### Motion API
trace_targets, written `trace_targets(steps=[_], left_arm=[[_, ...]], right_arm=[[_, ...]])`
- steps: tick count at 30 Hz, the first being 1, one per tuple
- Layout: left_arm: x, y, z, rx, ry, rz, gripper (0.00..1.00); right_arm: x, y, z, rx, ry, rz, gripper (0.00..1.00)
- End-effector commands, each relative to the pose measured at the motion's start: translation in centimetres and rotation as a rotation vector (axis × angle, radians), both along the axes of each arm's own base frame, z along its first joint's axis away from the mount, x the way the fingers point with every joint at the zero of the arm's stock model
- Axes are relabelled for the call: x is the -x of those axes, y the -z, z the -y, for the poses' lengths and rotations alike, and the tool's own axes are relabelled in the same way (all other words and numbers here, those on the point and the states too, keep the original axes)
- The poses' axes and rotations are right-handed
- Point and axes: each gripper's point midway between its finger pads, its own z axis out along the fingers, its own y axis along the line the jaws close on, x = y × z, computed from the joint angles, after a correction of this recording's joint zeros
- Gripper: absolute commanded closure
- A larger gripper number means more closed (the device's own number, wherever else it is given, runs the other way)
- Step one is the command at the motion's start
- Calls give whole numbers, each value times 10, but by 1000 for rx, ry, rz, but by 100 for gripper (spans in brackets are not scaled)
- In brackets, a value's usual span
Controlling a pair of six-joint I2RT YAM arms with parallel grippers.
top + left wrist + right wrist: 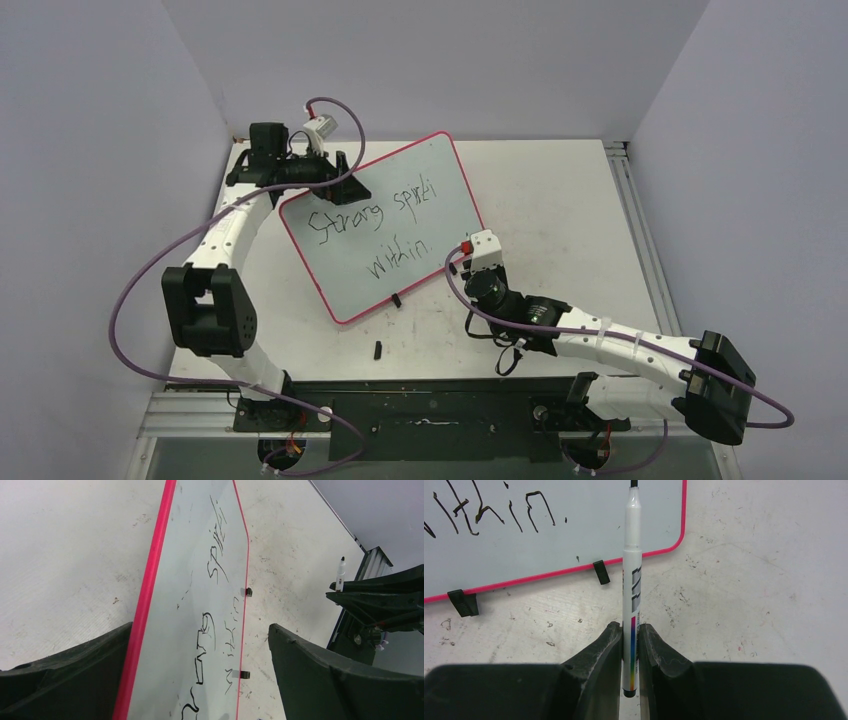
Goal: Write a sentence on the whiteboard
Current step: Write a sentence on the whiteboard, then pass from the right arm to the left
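At the upper left of the top view, your left gripper (338, 166) has its jaws wide apart with the upper left corner of the whiteboard (440, 180) between them. The wrist view puts one finger just beside the pink rim; you cannot tell whether it touches. The danger here is a sideways pull-out. A finger hooking that rim would drag or twist the board on the table (560, 200), so lifting straight off looks safer. In the middle of the frame the board lies at an angle, and the sentence (370, 225) on it looks complete, down to a full stop. Wet ink smears, so any pass low over the script could spoil it. Right of centre, your right gripper (629, 645) is clamped on the marker (632, 580) near its tail, with the bare tip reaching over the board's lower right corner. Whether the tip touches is not clear. A swing across the board would leave a stray line, and the long overhang could let the marker pivot in the grip.
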Motion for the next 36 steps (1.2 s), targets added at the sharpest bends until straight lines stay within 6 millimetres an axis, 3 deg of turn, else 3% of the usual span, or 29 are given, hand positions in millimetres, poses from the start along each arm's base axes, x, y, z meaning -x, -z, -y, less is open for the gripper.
trace_targets(steps=[1, 14, 16, 20, 25, 27, 30, 36], left_arm=[[-6, -46, -11, 18, -79, 177, 4], [-14, -68, -31, 50, -213, 288, 4], [-18, -76, -50, 42, -290, 331, 4], [-16, -111, -71, 79, -406, 456, 4], [6, -156, -86, 104, -507, 560, 4], [20, -170, -84, 87, -515, 579, 4], [42, -161, -76, 44, -536, 531, 4], [106, -110, -8, 45, -368, 335, 3]], right_arm=[[-4, -10, -3, -13, 20, 38, 95], [-3, -14, -3, -9, 21, 46, 95], [-3, -16, -3, -10, 20, 49, 95], [-1, -23, -3, -19, 13, 57, 95], [4, -35, -3, -40, -27, 62, 95], [8, -40, -7, -54, -69, 54, 95], [18, -46, -13, -73, -151, 31, 95], [55, -57, -42, -170, -409, -68, 95]])
